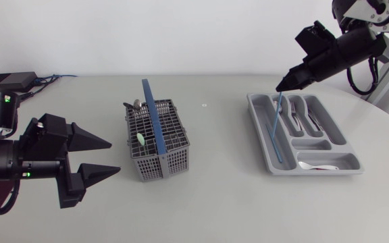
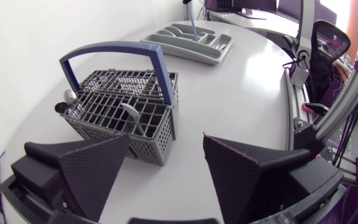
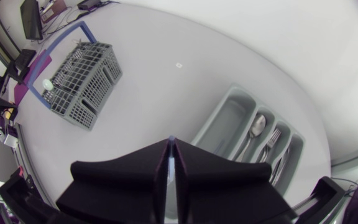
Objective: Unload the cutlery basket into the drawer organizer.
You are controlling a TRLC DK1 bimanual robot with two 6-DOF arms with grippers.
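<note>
Fingers (image 3: 123, 180) of our right gripper (image 1: 281, 88) pressed together on a thin blue rod (image 1: 276, 131), gripped at its upper end. In the right wrist view the rod shows as a narrow blue line in the seam between the two wedges. The right arm comes in from the far right and slants down over the far end of the drawer organizer (image 1: 258, 131).

The rod hangs steeply, lower end down inside the organizer's leftmost long compartment. We cannot tell whether its tip touches the floor of that compartment.

The grey drawer organizer lies on the right half of the table (image 1: 215, 209). Its middle long compartments hold forks and spoons (image 1: 296, 111), lying lengthwise. A single spoon (image 1: 316, 165) lies in the crosswise compartment at the near end.

Left gripper (image 1: 115, 156): fingers (image 2: 95, 165) spread wide, nothing between them. It hovers at the left side of the table, tips pointing right toward the cutlery basket (image 1: 174, 158), just short of its left wall and not touching it.

The cutlery basket is grey mesh with a blue handle (image 1: 151, 111) arching over it from far to near, and it stands upright left of centre, well apart from the organizer. Inside it, metal cutlery ends (image 1: 137, 104) stick up at the far left corner, and a pale green-tipped piece (image 1: 141, 140) stands in the left section, beside the handle. What kind of utensil the green-tipped piece is, we cannot tell.
</note>
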